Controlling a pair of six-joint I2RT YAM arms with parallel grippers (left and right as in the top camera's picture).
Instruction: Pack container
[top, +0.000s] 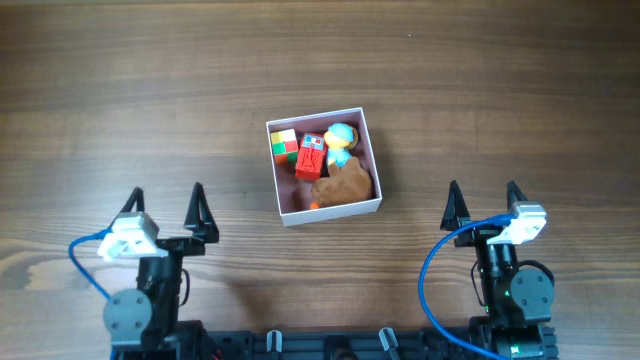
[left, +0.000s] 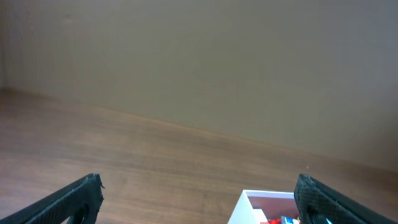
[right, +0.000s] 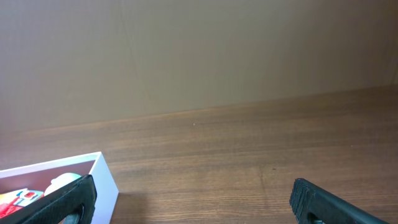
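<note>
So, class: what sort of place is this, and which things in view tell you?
Probably a robotics lab test bench. The left arm and right arm stand at one edge of a wooden table, the container of small toys sits before them, and a plain wall stands behind.

left hand (top: 168, 192): open bench (top: 150, 100) ahead | right hand (top: 483, 187): open bench ahead | between both, forward: container (top: 335, 212) walls, toys (top: 325, 160) filling most inside
</note>
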